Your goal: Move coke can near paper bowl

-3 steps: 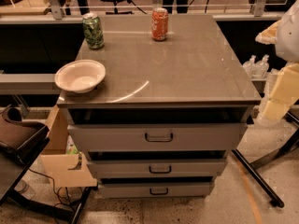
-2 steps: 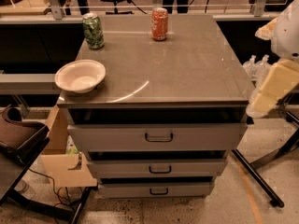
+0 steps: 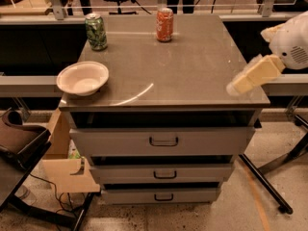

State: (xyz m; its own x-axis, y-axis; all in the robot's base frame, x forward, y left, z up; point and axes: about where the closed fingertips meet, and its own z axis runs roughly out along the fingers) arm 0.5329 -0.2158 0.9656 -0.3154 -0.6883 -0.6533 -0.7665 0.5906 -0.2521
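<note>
The coke can, orange-red with a silver top, stands upright at the far middle of the grey cabinet top. The paper bowl, shallow and off-white, sits at the front left corner of the top. My gripper is at the right edge of the cabinet top, well above it, reaching in from the white arm at the right. It is far from the can and holds nothing that shows.
A green patterned can stands at the far left of the top, behind the bowl. The cabinet has three drawers below. A cardboard box and a chair stand at the left; a railing runs behind.
My gripper has swung from beside the cabinet's right side leftward over the right edge of the top. Can and bowl have not moved.
</note>
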